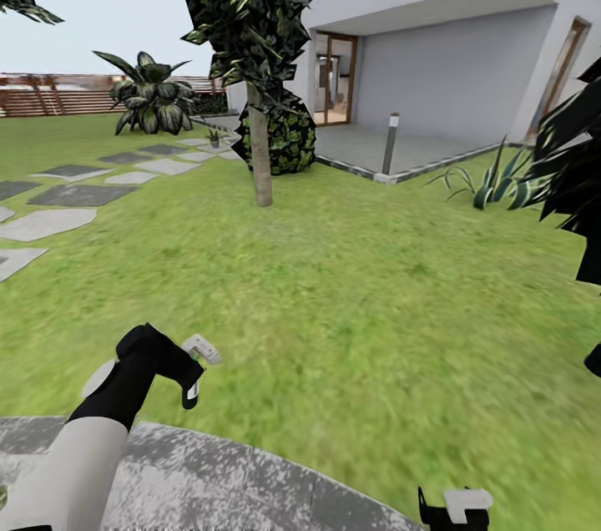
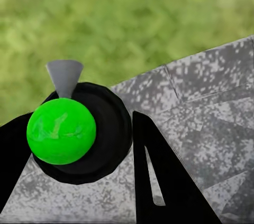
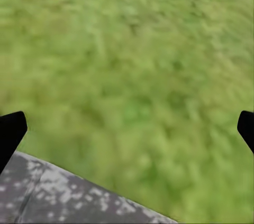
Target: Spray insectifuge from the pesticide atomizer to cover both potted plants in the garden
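Pesticide atomizer, a round black bottle with bright green top and grey nozzle, is held clamped in the left claw [image 1: 188, 376] above the grey speckled patio [image 1: 250, 472], the right claw [image 1: 455, 510] spread empty; pickup is judged done, and approaching the potted plants is called for next.

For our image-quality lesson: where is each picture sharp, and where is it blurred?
Head view: the dark-leaved tree and white house look crisp, the near green lawn smeared. Left wrist view: speckled grey paving sharp, grass soft. Right wrist view: grass blurred throughout.
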